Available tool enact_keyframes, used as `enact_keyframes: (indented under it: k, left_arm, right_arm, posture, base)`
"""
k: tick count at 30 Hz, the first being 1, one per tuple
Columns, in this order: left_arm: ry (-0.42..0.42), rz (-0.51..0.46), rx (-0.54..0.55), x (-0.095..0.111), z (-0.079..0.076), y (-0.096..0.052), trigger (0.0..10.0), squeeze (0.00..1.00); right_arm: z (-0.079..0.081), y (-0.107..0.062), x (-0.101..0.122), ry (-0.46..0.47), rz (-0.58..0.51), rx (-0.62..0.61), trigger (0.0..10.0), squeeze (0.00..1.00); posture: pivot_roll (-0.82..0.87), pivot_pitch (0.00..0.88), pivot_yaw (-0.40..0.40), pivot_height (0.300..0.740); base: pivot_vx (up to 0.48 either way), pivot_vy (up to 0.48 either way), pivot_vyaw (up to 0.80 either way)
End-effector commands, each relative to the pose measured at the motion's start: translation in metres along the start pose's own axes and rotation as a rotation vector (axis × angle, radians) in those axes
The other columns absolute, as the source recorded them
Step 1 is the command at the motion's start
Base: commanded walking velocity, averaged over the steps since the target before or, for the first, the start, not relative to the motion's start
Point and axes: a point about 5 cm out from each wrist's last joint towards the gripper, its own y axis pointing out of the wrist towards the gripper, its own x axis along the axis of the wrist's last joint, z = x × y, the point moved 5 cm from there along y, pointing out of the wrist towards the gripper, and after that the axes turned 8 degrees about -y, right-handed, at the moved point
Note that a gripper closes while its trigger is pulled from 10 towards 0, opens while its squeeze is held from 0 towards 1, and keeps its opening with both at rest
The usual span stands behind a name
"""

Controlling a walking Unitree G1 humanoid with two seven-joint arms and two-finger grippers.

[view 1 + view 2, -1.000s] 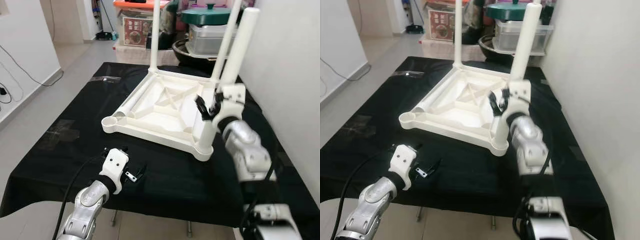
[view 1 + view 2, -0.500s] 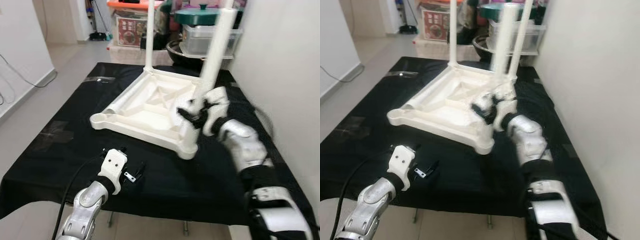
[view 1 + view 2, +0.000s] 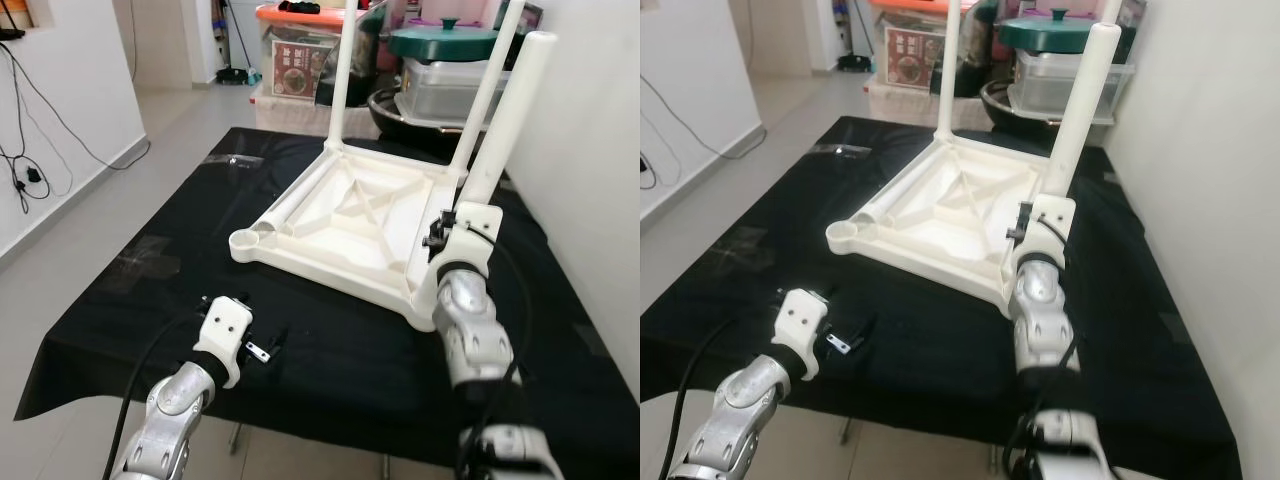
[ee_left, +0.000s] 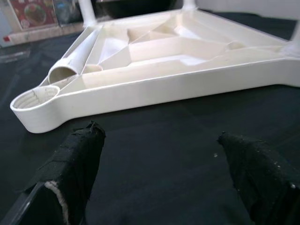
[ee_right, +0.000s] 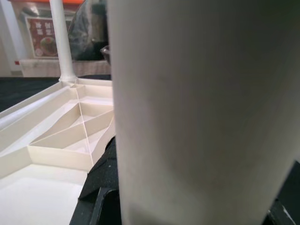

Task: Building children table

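Right gripper back at the near leg of the upturned table

The white table top (image 3: 350, 225) lies upside down on the black worktop (image 3: 120, 300), three legs standing and one corner socket (image 3: 244, 241) empty. Half a second ago the right gripper (image 3: 446, 228) was swinging, blurred; now it is still moving, its fingers pinching the near leg (image 3: 505, 130) low, forearm upright, so I judge this leg is being seated. The left gripper (image 3: 262, 345) hovers low before the table, fingers spread, holding nothing.
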Motion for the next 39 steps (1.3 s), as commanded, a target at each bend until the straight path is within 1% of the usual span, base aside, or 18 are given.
enact_keyframes:
  k: [1, 8, 9, 13, 17, 18, 21, 26, 27, 28, 29, 30, 31, 34, 36, 37, 38, 39]
  left_arm:
    - [-0.003, 0.012, -0.011, -0.004, -0.001, -0.001, 10.0, 0.0]
    - [-0.006, -0.002, -0.028, 0.001, -0.007, 0.006, 10.0, 0.0]
    - [-0.001, -0.012, -0.031, 0.005, -0.007, 0.009, 10.0, 0.0]
    - [0.0, -0.014, -0.003, 0.005, 0.001, 0.004, 10.0, 0.0]
    - [0.0, -0.011, 0.004, 0.003, 0.003, 0.001, 10.0, 0.0]
    - [-0.002, -0.005, 0.008, 0.0, 0.003, 0.0, 10.0, 0.0]
    - [-0.006, -0.007, -0.001, 0.0, -0.004, 0.004, 10.0, 0.0]
    - [-0.002, -0.016, -0.003, 0.004, -0.003, 0.005, 10.0, 0.0]
    - [0.001, -0.016, 0.001, 0.005, 0.0, 0.004, 10.0, 0.0]
    - [0.001, -0.016, 0.001, 0.005, 0.0, 0.004, 10.0, 0.0]
    - [0.005, -0.013, 0.004, 0.004, 0.002, 0.003, 10.0, 0.0]
    - [0.005, -0.013, 0.004, 0.004, 0.002, 0.003, 10.0, 0.0]
    - [0.008, -0.012, 0.005, 0.004, 0.003, 0.003, 10.0, 0.0]
    - [0.008, -0.013, 0.004, 0.005, 0.002, 0.003, 10.0, 0.0]
    - [0.007, -0.017, 0.001, 0.005, -0.001, 0.004, 10.0, 0.0]
    - [0.007, -0.017, 0.001, 0.005, -0.001, 0.004, 10.0, 0.0]
    - [0.005, -0.017, 0.001, 0.005, -0.001, 0.003, 10.0, 0.0]
    - [0.005, -0.017, 0.001, 0.005, -0.001, 0.003, 10.0, 0.0]
  right_arm:
    - [-0.004, -0.014, -0.053, -0.129, 0.208, -0.005, 10.0, 0.0]
    - [0.011, -0.002, -0.027, -0.052, 0.116, 0.106, 10.0, 0.0]
    - [-0.004, 0.018, -0.011, -0.039, 0.074, 0.085, 10.0, 1.0]
    - [-0.02, 0.042, 0.013, -0.096, 0.028, 0.094, 10.0, 1.0]
    - [-0.022, 0.046, 0.02, -0.118, 0.023, 0.111, 10.0, 1.0]
    - [-0.02, 0.052, 0.024, -0.124, 0.021, 0.195, 10.0, 0.0]
    - [-0.001, 0.056, 0.026, -0.03, -0.009, 0.53, 10.0, 0.0]
    - [0.02, 0.044, 0.022, -0.014, -0.041, 0.719, 10.0, 0.0]
    - [0.034, 0.035, 0.019, -0.009, -0.046, 0.805, 3.7, 0.0]
    - [0.034, 0.035, 0.019, -0.009, -0.046, 0.805, 3.7, 0.0]
    - [0.049, 0.025, 0.016, -0.007, -0.056, 0.892, 1.0, 0.0]
    - [0.049, 0.025, 0.016, -0.007, -0.056, 0.892, 1.0, 0.0]
    - [0.059, 0.017, 0.015, 0.001, -0.067, 0.951, 0.0, 0.0]
    - [0.064, 0.015, 0.015, 0.021, -0.077, 0.953, 0.0, 0.0]
    - [0.049, 0.037, 0.004, 0.049, -0.019, 0.687, 0.0, 0.0]
    - [0.049, 0.037, 0.004, 0.049, -0.019, 0.687, 0.0, 0.0]
    - [0.029, 0.048, -0.01, 0.083, 0.06, 0.465, 0.0, 0.0]
    - [0.029, 0.048, -0.01, 0.083, 0.06, 0.465, 0.0, 0.0]
  posture:
    - [0.0, 0.0, -0.076, 0.74]
    - [0.0, 0.0, -0.071, 0.74]
    - [0.02, 0.0, -0.088, 0.74]
    - [0.02, 0.0, -0.101, 0.74]
    - [0.02, 0.0, -0.101, 0.74]
    - [0.02, 0.0, -0.102, 0.74]
    - [0.04, 0.0, -0.105, 0.74]
    - [0.05, 0.0, -0.11, 0.74]
    - [0.05, 0.0, -0.106, 0.74]
    - [0.05, 0.0, -0.106, 0.74]
    - [0.04, 0.0, -0.105, 0.74]
    - [0.04, 0.0, -0.105, 0.74]
    - [0.05, 0.0, -0.107, 0.74]
    - [0.05, 0.0, -0.105, 0.74]
    - [0.05, 0.0, -0.104, 0.74]
    - [0.05, 0.0, -0.104, 0.74]
    - [0.05, 0.0, -0.099, 0.74]
    - [0.05, 0.0, -0.099, 0.74]
  base:
    - [0.0, 0.0, 0.0]
    - [0.0, 0.0, 0.0]
    - [0.0, 0.0, 0.0]
    - [0.0, 0.0, 0.0]
    - [0.0, 0.0, 0.0]
    - [0.0, 0.0, 0.0]
    - [0.0, 0.0, 0.0]
    - [0.0, 0.0, 0.0]
    - [0.0, 0.0, 0.0]
    - [0.0, 0.0, 0.0]
    - [0.0, 0.0, 0.0]
    - [0.0, 0.0, 0.0]
    - [0.0, 0.0, 0.0]
    - [0.0, 0.0, 0.0]
    - [0.0, 0.0, 0.0]
    - [0.0, 0.0, 0.0]
    - [0.0, 0.0, 0.0]
    - [0.0, 0.0, 0.0]
